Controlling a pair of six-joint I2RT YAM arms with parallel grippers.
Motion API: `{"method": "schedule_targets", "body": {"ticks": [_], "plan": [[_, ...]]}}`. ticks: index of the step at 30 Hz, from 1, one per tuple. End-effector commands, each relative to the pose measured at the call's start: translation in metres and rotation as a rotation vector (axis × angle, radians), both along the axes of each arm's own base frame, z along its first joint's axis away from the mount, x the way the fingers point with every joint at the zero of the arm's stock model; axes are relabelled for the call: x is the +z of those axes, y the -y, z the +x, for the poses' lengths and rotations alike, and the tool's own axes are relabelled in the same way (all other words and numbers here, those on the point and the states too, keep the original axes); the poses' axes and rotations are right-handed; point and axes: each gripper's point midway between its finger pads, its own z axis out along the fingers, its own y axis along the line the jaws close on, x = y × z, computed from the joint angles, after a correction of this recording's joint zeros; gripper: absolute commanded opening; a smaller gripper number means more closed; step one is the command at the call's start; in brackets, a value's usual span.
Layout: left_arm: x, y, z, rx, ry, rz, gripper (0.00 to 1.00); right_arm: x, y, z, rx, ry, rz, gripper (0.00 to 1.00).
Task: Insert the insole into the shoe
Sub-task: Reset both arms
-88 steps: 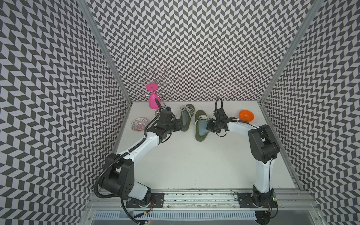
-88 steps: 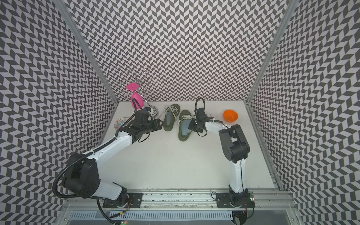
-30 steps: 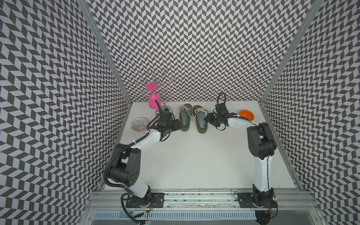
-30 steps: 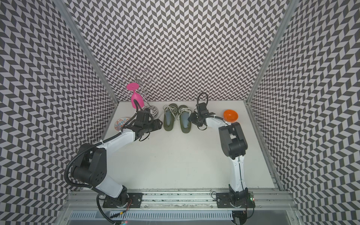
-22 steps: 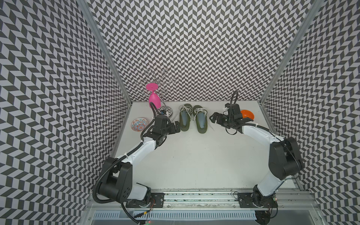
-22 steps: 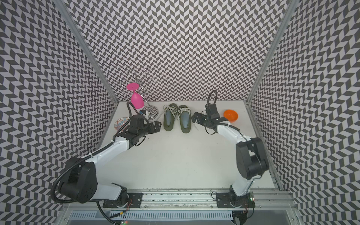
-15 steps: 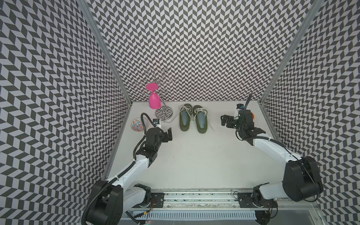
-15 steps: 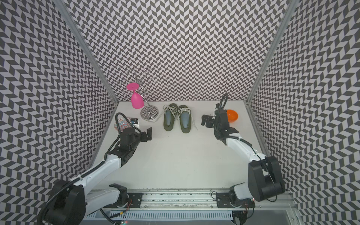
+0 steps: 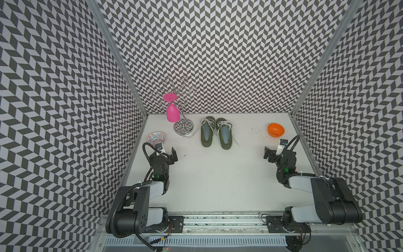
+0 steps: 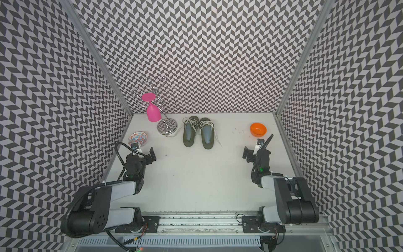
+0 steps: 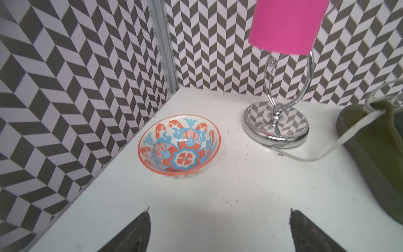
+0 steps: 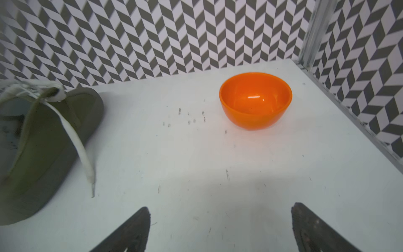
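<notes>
Your left pincer (image 11: 219,210) and right pincer (image 12: 220,208) gape empty above the tabletop (image 12: 196,163); the right wrist view cuts off the shoe (image 12: 50,148) (its insole (image 12: 8,131) barely shows).

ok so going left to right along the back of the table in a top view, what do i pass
patterned bowl → chrome stand → first green shoe → second green shoe → orange bowl

No text, label, brand or number can be read. Dark marks on the insole (image 12: 9,135) are too blurred; the bowl (image 11: 179,146) bears only a pattern.
</notes>
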Motion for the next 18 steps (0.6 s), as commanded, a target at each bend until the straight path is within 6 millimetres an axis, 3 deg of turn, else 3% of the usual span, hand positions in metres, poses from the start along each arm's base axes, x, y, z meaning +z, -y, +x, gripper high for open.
{"method": "schedule_targets", "body": {"ticks": [1, 4, 7, 18], "plan": [[0.035, 0.004, 0.01, -0.062, 0.205, -0.023, 1.0, 0.047, -0.004, 0.01, 0.051, 0.263, -0.017, 1.0], [0.029, 0.018, 0.006, -0.118, 0.235, 0.02, 1.0, 0.049, -0.008, 0.0, 0.074, 0.318, -0.021, 1.0], [0.018, 0.019, 0.02, -0.108, 0.146, 0.011, 1.0, 0.049, -0.009, 0.0, 0.082, 0.313, -0.02, 1.0], [0.02, 0.023, 0.019, -0.101, 0.16, 0.042, 1.0, 0.043, -0.014, 0.007, 0.103, 0.265, -0.043, 1.0]]}}
